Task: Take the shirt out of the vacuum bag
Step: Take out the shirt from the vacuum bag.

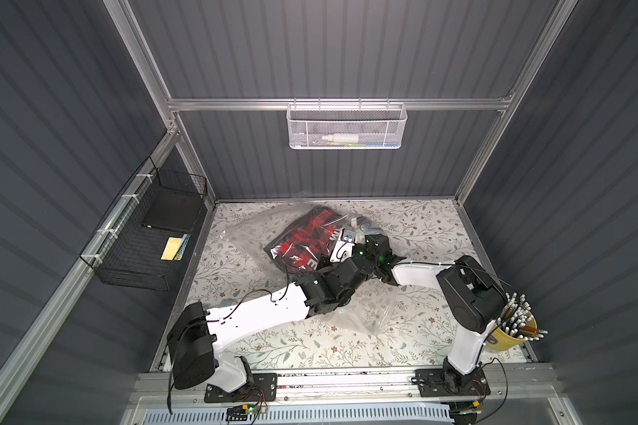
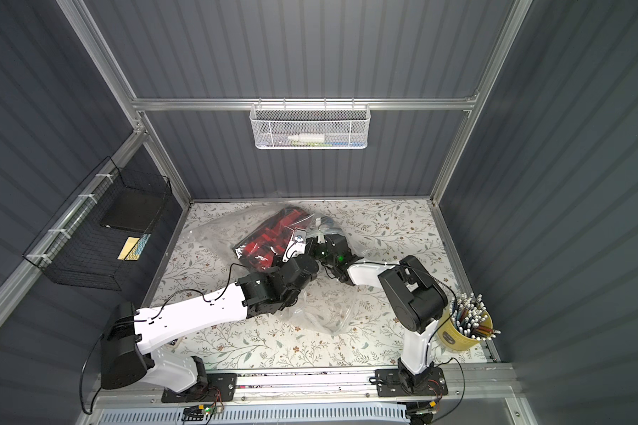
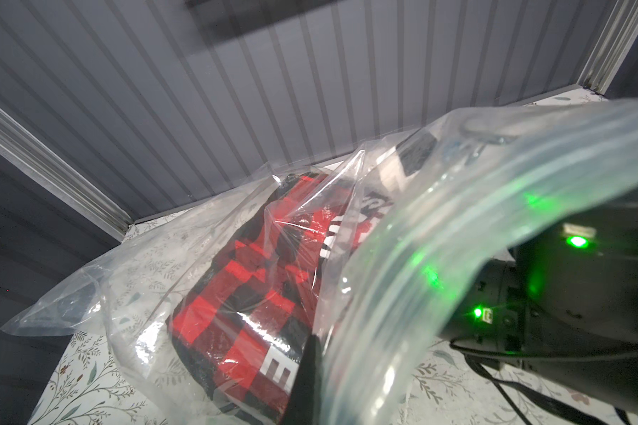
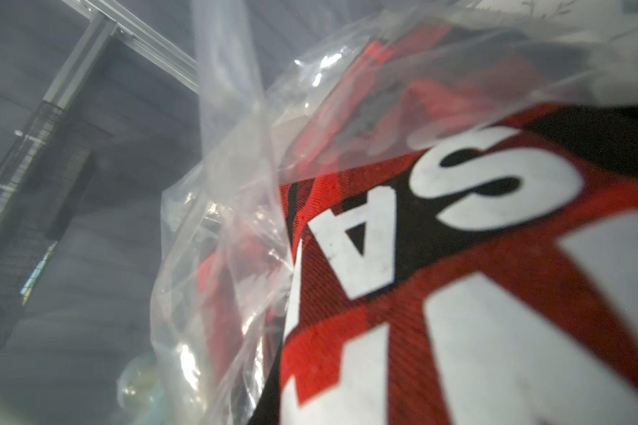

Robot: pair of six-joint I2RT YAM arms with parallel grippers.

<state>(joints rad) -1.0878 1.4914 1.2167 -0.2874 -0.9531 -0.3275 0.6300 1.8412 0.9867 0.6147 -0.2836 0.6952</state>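
The vacuum bag (image 1: 251, 235) (image 2: 214, 235) lies crumpled across the floral table, and the red and black plaid shirt (image 1: 302, 239) (image 2: 269, 239) with white letters is inside it. My left gripper (image 1: 328, 254) (image 3: 312, 371) is shut on the bag's edge by the zip strip (image 3: 402, 276), beside the shirt (image 3: 244, 294). My right gripper (image 1: 358, 235) (image 2: 321, 239) reaches into the bag's mouth from the right. In the right wrist view the shirt (image 4: 457, 257) fills the frame up to the jaws, with plastic (image 4: 229, 220) beside it. The fingers themselves are hidden.
A loose end of the bag (image 1: 365, 316) lies under my left forearm. A yellow cup of pencils (image 1: 512, 331) stands at the front right, behind my right arm. A black wire basket (image 1: 151, 235) hangs on the left wall. A white mesh basket (image 1: 347, 127) hangs on the back wall.
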